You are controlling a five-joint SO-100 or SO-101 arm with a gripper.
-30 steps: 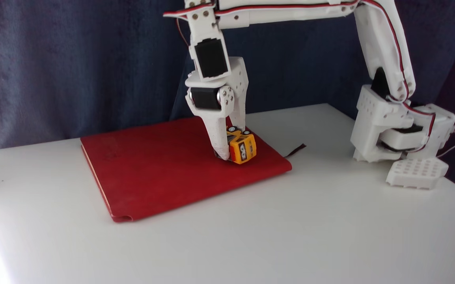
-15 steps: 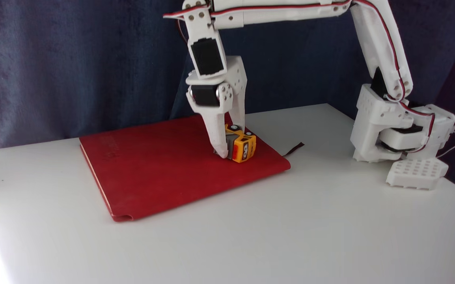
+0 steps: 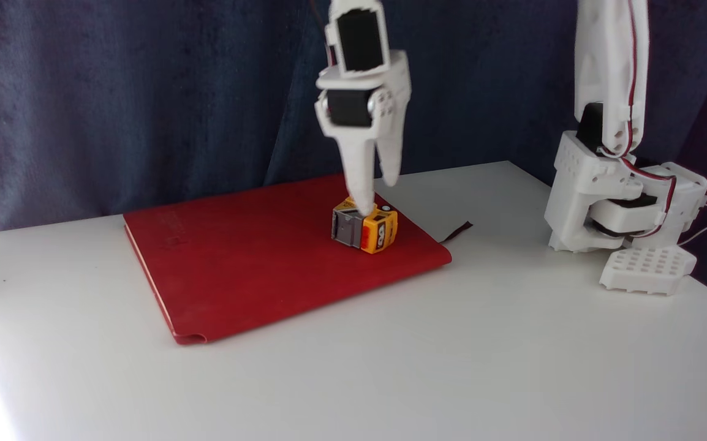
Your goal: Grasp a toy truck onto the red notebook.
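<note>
Toy truck (image 3: 364,229) sat tipped on its side on the red notebook (image 3: 268,257), near the right edge in the fixed view. Jaws (image 3: 377,195) were parted, empty, just above it. Retreat step: best to lift straight up, no sideways drift, so the near finger wouldn't knock the truck onto the counter (image 3: 451,355).
</note>
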